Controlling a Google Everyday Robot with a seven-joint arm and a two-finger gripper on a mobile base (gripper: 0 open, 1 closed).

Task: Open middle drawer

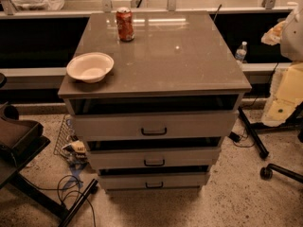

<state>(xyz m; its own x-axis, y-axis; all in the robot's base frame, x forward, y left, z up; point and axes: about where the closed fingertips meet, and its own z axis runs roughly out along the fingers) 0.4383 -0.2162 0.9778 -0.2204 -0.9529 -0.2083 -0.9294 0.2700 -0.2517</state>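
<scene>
A grey cabinet [161, 51] with three drawers stands in the middle of the camera view. The middle drawer [154, 156] is the second grey front, with a small black bar handle [154, 162] at its centre. A dark gap shows along its top edge. The top drawer [154, 125], with a taller front, juts out furthest above it. The bottom drawer [154, 180] sits below, with a narrower gap over it. My right gripper is in view at the right edge.
A red soda can [125, 24] and a white bowl [90, 66] stand on the cabinet top. A black chair [19, 138] and cables [71, 188] are at the left on the floor. Chair legs [258, 141] and a caster [266, 172] are at the right. A water bottle [241, 51] stands behind.
</scene>
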